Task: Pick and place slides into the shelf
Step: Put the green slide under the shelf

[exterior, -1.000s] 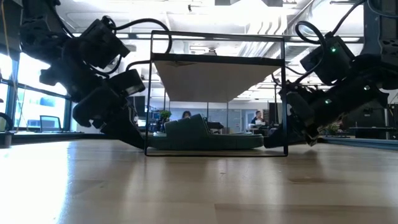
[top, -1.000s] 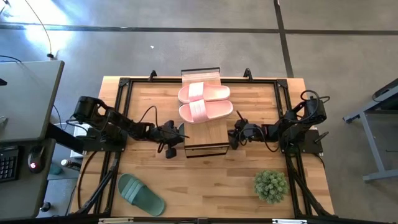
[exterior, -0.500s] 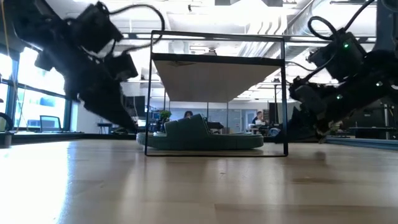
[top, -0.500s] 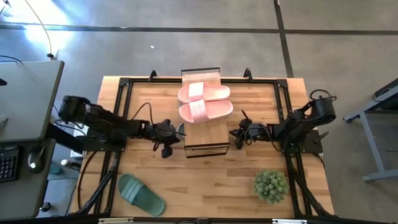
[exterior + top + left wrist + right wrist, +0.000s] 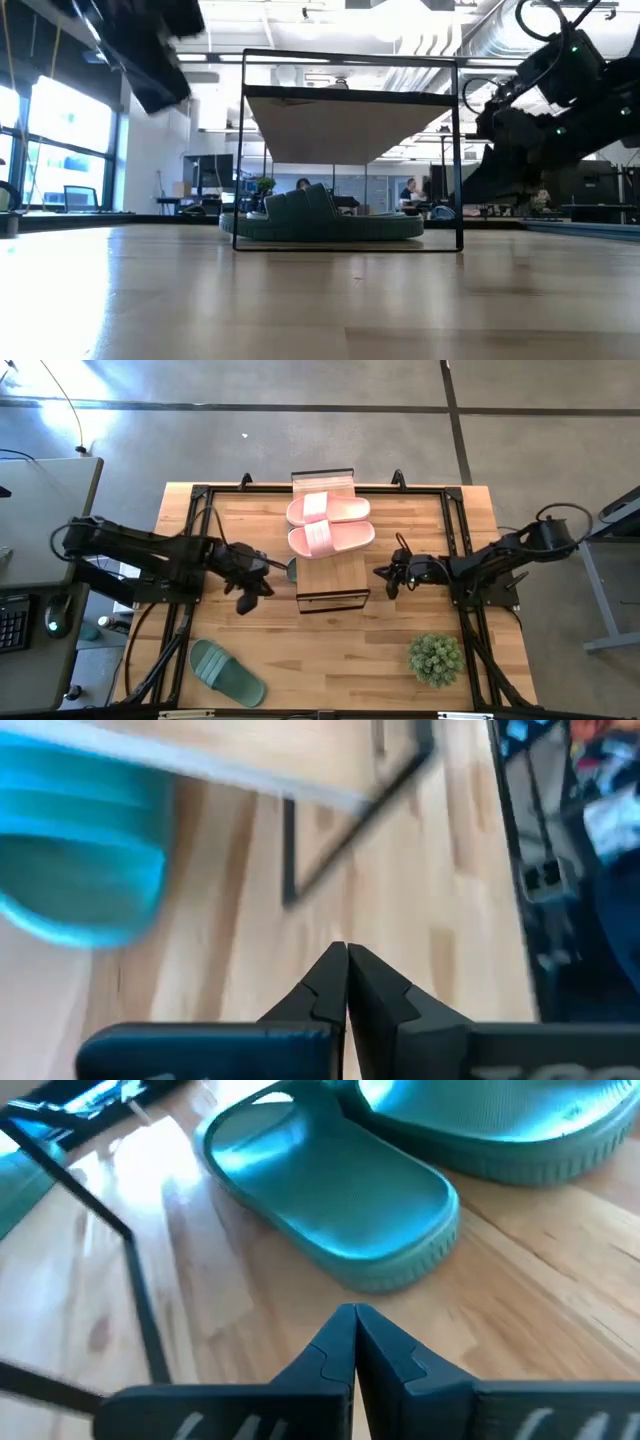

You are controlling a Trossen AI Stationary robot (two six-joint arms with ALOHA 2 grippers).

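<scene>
Both arms are pulling back from the shelf (image 5: 330, 575), jaws pressed shut and empty. One loose green slide (image 5: 226, 673) is lying diagonally on the counter (image 5: 340, 645), front-left of the shelf, nearer the left gripper (image 5: 250, 588) than the right gripper (image 5: 390, 576).

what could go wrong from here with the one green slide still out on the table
1. The sage-green rubber slide lies near the table's front edge; a clumsy grasp could push it off.
2. The left gripper and right gripper, both shut, flank the wood-topped black-framed shelf; a swing could catch its frame.
3. A knock could shake the pale pink slides off the top.
</scene>
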